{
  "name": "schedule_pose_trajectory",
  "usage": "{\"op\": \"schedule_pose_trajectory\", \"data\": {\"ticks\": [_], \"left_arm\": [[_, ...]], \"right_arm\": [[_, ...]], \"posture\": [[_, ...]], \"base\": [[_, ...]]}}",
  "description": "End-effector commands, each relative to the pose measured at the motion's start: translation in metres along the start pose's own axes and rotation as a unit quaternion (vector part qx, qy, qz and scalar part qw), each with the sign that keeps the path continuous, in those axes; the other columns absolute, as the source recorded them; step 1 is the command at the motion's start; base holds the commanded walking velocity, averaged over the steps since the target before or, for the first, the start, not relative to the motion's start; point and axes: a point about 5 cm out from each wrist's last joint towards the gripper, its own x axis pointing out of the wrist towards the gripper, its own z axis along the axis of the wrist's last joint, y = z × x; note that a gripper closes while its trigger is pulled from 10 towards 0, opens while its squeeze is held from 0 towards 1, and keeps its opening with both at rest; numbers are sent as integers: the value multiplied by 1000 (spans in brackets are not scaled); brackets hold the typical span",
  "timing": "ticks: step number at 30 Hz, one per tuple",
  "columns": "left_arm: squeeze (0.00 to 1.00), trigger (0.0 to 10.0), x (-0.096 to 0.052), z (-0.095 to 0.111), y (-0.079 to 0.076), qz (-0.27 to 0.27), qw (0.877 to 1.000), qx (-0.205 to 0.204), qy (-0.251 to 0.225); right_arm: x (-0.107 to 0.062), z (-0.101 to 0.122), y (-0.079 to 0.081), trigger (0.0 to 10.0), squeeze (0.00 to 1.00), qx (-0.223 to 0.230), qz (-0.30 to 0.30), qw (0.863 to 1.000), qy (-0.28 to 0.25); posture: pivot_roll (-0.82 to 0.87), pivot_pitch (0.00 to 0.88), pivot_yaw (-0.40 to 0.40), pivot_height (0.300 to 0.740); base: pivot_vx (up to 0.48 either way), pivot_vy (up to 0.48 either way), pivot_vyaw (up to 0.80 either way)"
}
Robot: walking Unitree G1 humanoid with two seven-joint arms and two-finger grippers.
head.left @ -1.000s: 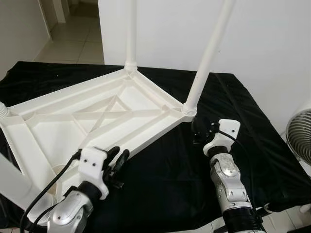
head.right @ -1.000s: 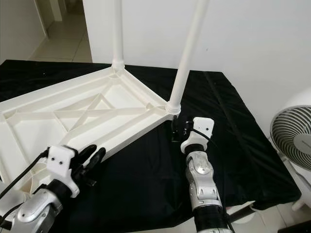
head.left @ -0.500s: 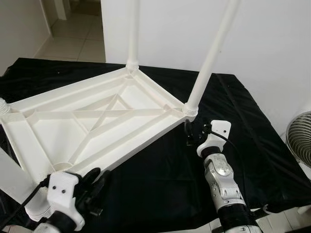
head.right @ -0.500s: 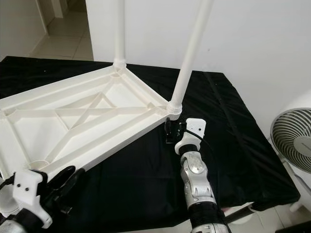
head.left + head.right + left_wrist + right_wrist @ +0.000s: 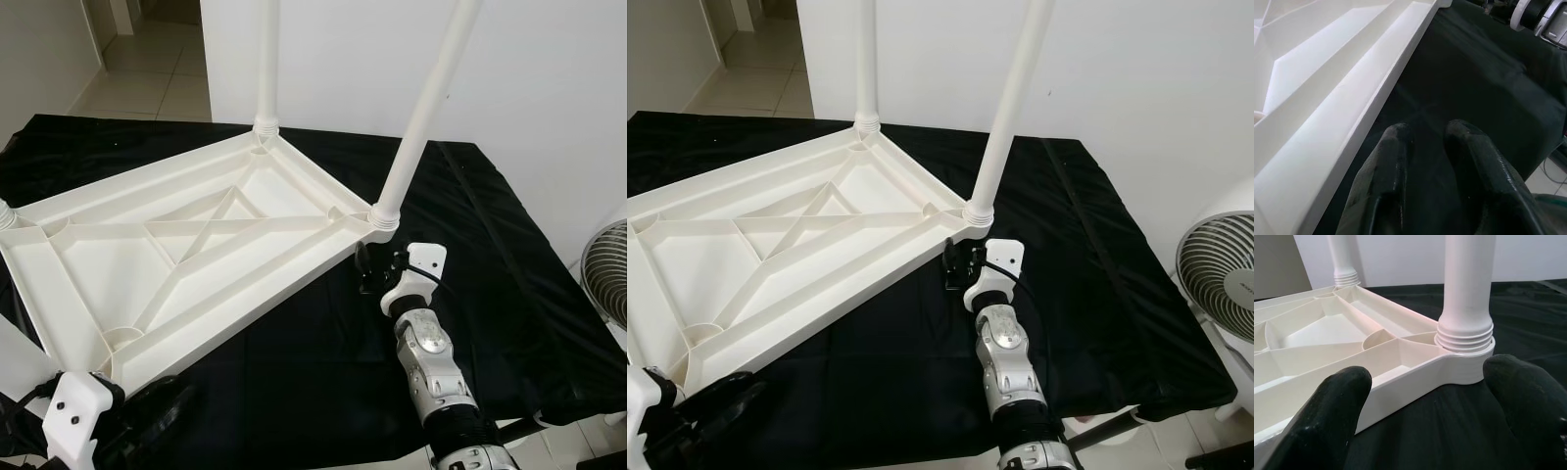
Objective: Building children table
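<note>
A white plastic children's table point(image 5: 186, 255) lies upside down on a black cloth point(image 5: 490, 245). One leg point(image 5: 423, 113) stands in its right corner, another leg point(image 5: 265, 59) in the far corner. My right gripper point(image 5: 365, 269) is open beside the right corner. In the right wrist view its fingers point(image 5: 1327, 416) stand wide apart, facing the corner socket point(image 5: 1464, 345) from a short way off. My left gripper point(image 5: 162, 416) is low at the near left, off the table's long rim point(image 5: 1376, 93). Its fingers point(image 5: 1388, 161) lie close together, holding nothing.
A white fan point(image 5: 1220, 284) stands on the floor to the right of the cloth-covered surface. A white wall rises just behind the far edge. A tiled hallway point(image 5: 147, 78) opens at the far left. Bare black cloth stretches right of the table.
My left arm has drawn back from the table's rim toward the near left corner of the view. My right gripper has shifted left, closer to the right corner socket.
</note>
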Motion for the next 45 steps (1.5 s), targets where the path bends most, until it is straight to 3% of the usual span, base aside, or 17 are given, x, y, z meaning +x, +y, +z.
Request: {"op": "schedule_pose_trajectory", "data": {"ticks": [1,5,6,8,10,12,14,19,23,27,31,36,39,41,42,45], "left_arm": [[0,10000,-11,-1,2,-12,1000,2,26],[0,10000,-20,-3,5,-19,999,5,50],[0,10000,-28,-3,10,-21,997,9,73],[0,10000,-28,-3,10,-21,997,9,73],[0,10000,-44,-4,20,-25,992,21,120],[0,10000,-44,-4,20,-25,992,21,120],[0,10000,-62,-1,34,-26,984,41,170],[0,10000,-71,1,41,-22,980,50,190],[0,10000,-86,6,52,-3,971,67,228],[0,10000,-90,6,56,3,968,75,238],[0,10000,-106,2,75,48,954,96,280],[0,10000,-111,0,86,73,947,112,291],[0,10000,-114,-1,105,105,938,141,298],[0,10000,-110,2,128,145,933,167,284],[0,10000,-110,2,128,145,933,167,284],[0,10000,-104,10,155,202,925,195,257]], "right_arm": [[-1,-4,0,10000,0,3,-4,1000,4],[-1,-6,2,10000,0,5,-3,1000,6],[-1,-7,4,10000,0,6,-3,1000,7],[-1,-7,4,10000,0,6,-3,1000,7],[-2,-9,6,10000,0,9,-2,1000,9],[-2,-9,6,10000,0,9,-2,1000,9],[-2,-11,7,10000,0,11,-2,1000,7],[-1,-11,7,10000,0,11,-3,1000,7],[-1,-12,7,10000,0,11,-1,1000,6],[0,-12,8,10000,0,11,-1,1000,6],[0,-12,9,10000,0,12,2,1000,5],[0,-13,10,10000,0,12,3,1000,5],[0,-14,11,10000,0,14,3,1000,6],[0,-15,14,10000,0,16,6,1000,7],[0,-15,14,10000,0,16,6,1000,7],[1,-14,16,10000,0,18,7,1000,6]], "posture": [[351,117,-46,740],[359,119,-42,740],[367,118,-36,740],[367,118,-36,740],[369,118,-35,740],[369,118,-35,740],[370,115,-35,740],[371,115,-35,740],[375,115,-42,740],[375,115,-42,740],[376,112,-50,740],[377,110,-52,740],[388,105,-63,740],[386,101,-65,740],[386,101,-65,740],[383,100,-65,740]], "base": [[0,0,0],[0,0,0],[0,0,0],[0,0,0],[0,0,0],[0,0,0],[0,0,0],[0,0,0],[0,0,0],[0,0,0],[0,0,0],[0,0,0],[0,0,0],[0,0,0],[0,0,0],[0,0,0]]}}
